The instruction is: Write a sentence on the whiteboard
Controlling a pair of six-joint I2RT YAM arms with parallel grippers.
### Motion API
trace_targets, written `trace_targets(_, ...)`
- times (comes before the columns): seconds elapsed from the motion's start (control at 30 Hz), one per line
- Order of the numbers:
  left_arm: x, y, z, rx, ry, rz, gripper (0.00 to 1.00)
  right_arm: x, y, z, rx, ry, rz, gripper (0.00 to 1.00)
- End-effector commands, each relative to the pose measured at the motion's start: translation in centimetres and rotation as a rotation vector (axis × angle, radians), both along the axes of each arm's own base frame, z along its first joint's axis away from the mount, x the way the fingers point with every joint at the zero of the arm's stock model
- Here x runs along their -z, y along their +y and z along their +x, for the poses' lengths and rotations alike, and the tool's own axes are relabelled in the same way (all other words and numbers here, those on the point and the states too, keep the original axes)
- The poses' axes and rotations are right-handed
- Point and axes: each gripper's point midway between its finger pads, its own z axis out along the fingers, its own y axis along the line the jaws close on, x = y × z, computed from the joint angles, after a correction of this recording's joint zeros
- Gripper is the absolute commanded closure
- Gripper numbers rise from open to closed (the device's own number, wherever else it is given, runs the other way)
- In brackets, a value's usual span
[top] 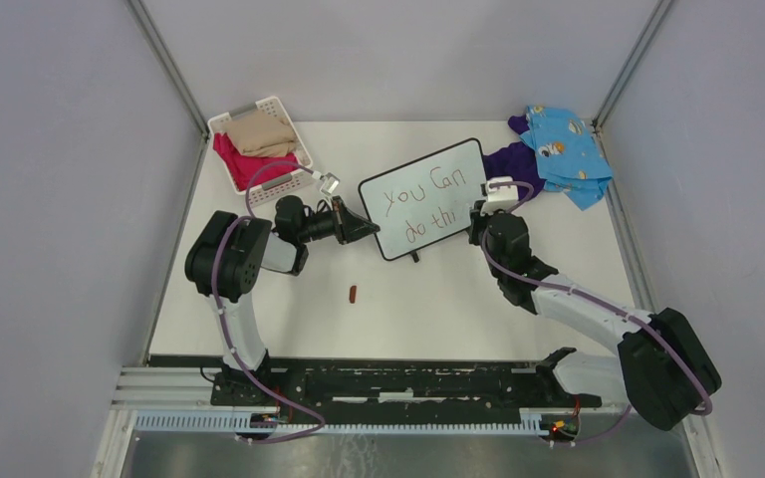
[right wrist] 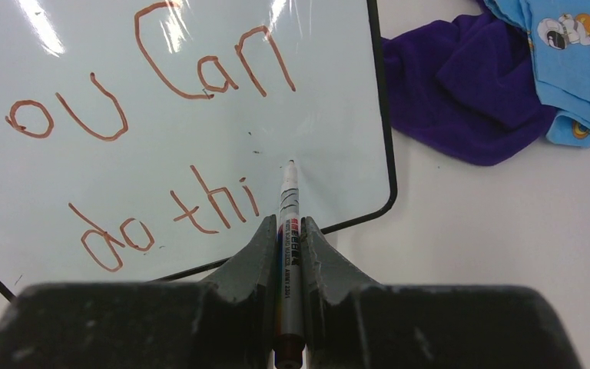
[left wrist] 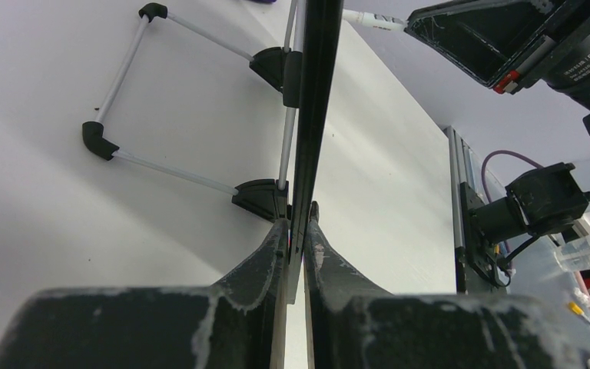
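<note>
Now, your right claw (right wrist: 286, 229) is pinched tight on the marker (right wrist: 288, 201), tip near the whiteboard (right wrist: 330, 131); your left claw (left wrist: 298, 234) clamps its thin frame edge. It stands propped mid worktop (top: 518, 329), likely light, tippy and slick-faced, so hold that rim and press gently.

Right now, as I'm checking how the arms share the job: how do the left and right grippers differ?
The left gripper's fingers clamp the whiteboard's edge, holding the board; the right gripper's fingers pinch a marker, its tip pointing at the board beside the unfinished sentence. The left gripper meets the board from its left side, the right gripper from its right. Both are shut on something.
</note>
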Motion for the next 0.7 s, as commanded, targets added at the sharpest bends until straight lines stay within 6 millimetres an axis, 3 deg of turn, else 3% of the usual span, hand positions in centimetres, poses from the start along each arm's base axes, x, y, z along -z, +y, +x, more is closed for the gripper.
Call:
trace_targets(0.0, 2.61, 0.18, -0.41, -0.014, 0.093, 0.055, 0.88, -1.83, 0.85, 1.00, -0.014, -0.059, 0.059, 1.00)
trace_targets(0.67, 2.64, 0.19, -0.39, -0.015, 0.094, 0.056, 0.88, -1.25, 1.62, 1.74, -0.032, -0.044, 0.056, 1.00)
